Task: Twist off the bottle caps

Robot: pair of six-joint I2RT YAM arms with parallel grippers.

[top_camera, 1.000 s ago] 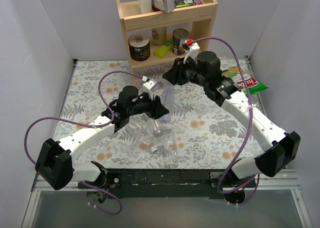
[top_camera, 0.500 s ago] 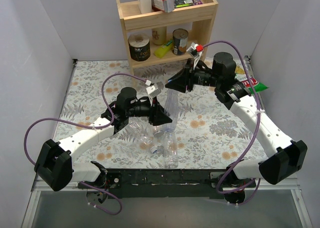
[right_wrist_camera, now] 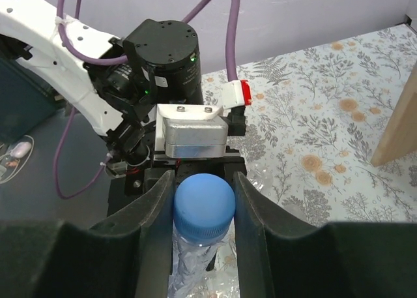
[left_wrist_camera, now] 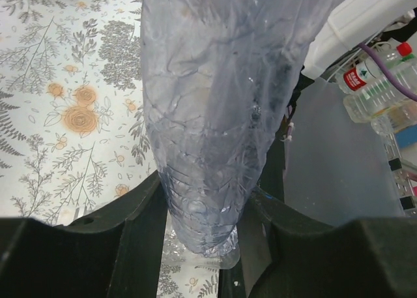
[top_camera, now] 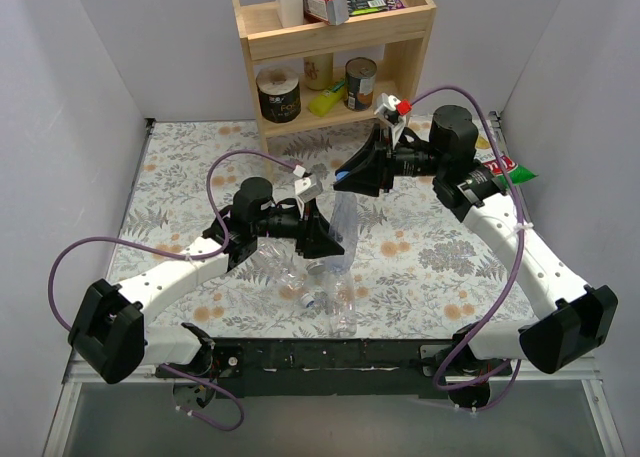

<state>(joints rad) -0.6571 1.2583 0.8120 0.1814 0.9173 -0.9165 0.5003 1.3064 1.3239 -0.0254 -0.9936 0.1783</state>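
My left gripper (top_camera: 325,239) is shut on the lower body of a crinkly blue-tinted bottle (top_camera: 341,212) and holds it up off the table. In the left wrist view the bottle (left_wrist_camera: 208,115) fills the frame, with the gripper (left_wrist_camera: 205,210) closed on it near its base. My right gripper (top_camera: 347,173) is shut on this bottle's blue cap (right_wrist_camera: 203,203), one jaw on each side, with the twisted neck (right_wrist_camera: 194,262) below. Two more clear bottles (top_camera: 343,302) (top_camera: 290,262) lie on the table under my grippers, beside a whitish disc cap (top_camera: 316,268).
A wooden shelf (top_camera: 335,37) at the back holds tin cans and a yellow bottle (top_camera: 327,99). Snack packets (top_camera: 492,163) lie at the right by the wall. White walls close in the flowered table (top_camera: 180,167).
My right gripper has moved toward the front with the bottle's cap end. My left gripper has shifted a little toward the front with the bottle, which now stands more upright.
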